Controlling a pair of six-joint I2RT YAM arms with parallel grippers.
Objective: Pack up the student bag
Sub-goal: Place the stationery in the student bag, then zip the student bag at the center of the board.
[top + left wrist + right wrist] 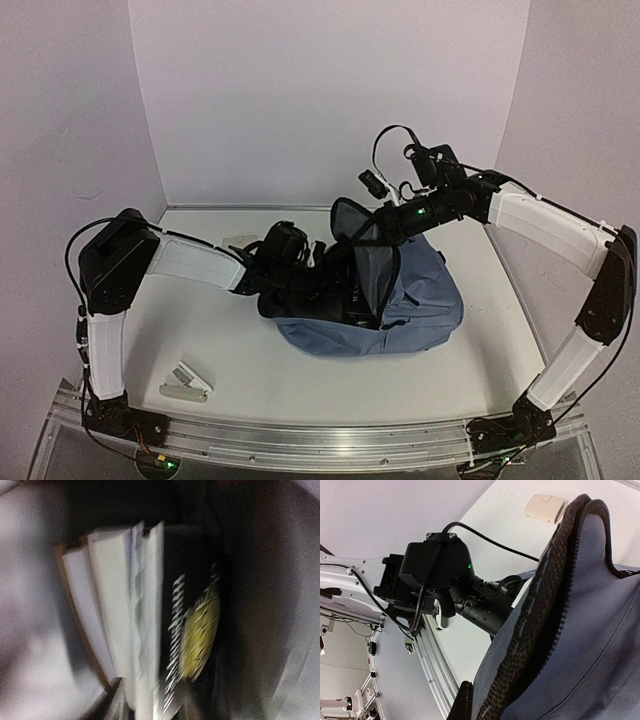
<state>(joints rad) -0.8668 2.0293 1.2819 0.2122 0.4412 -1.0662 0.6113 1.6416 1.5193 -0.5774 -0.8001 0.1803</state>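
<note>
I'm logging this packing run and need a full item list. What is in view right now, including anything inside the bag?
student bag: one, blue-grey with black zips, middle of the table, main compartment open with its flap standing up
books: apparently several (blurred), white page edges, standing side by side inside the bag
dark item with a yellow emblem: one, black, inside the bag next to the books
small flat object: one, white-grey, near left part of the table
small box: one, beige, far side of the table, left of the bag
table: one, white
left arm: white and black, reaching into the bag; left gripper hidden
right arm: white and black; right gripper at the raised flap, grip unclear
</note>
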